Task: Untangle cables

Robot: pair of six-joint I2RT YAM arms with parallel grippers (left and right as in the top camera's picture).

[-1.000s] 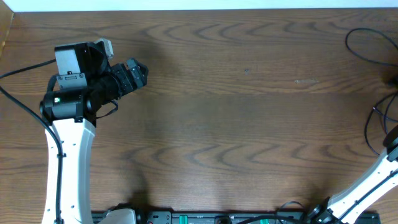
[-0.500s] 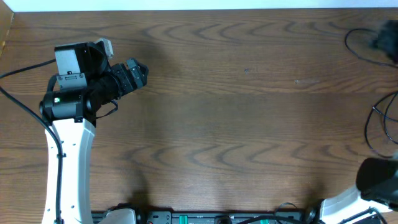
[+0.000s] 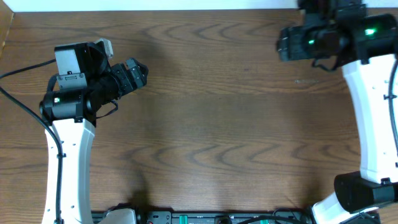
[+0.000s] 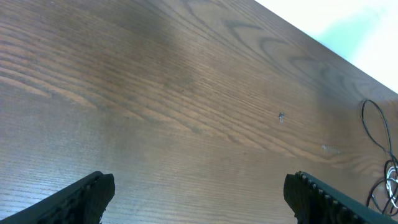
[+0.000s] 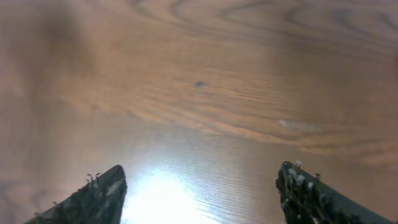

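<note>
Fig.: L gripper [image 3: 138, 71] over table [image 3: 217, 124], left side; fingers [image 4: 87, 199] wide apart, nothing btwn. R gripper [image 3: 283, 45] at far right; fingers [image 5: 93, 196] apart, empty. Cables [image 4: 364, 121]: thin loops at table's right edge, well apart from L gripper.

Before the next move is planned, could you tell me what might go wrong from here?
1. The cables show only at the edge of the left wrist view; overhead, the right arm seems to hide them, so a grasp could be misaimed.
2. Both the left gripper and right gripper are open over bare table, so closing now would catch nothing.
</note>
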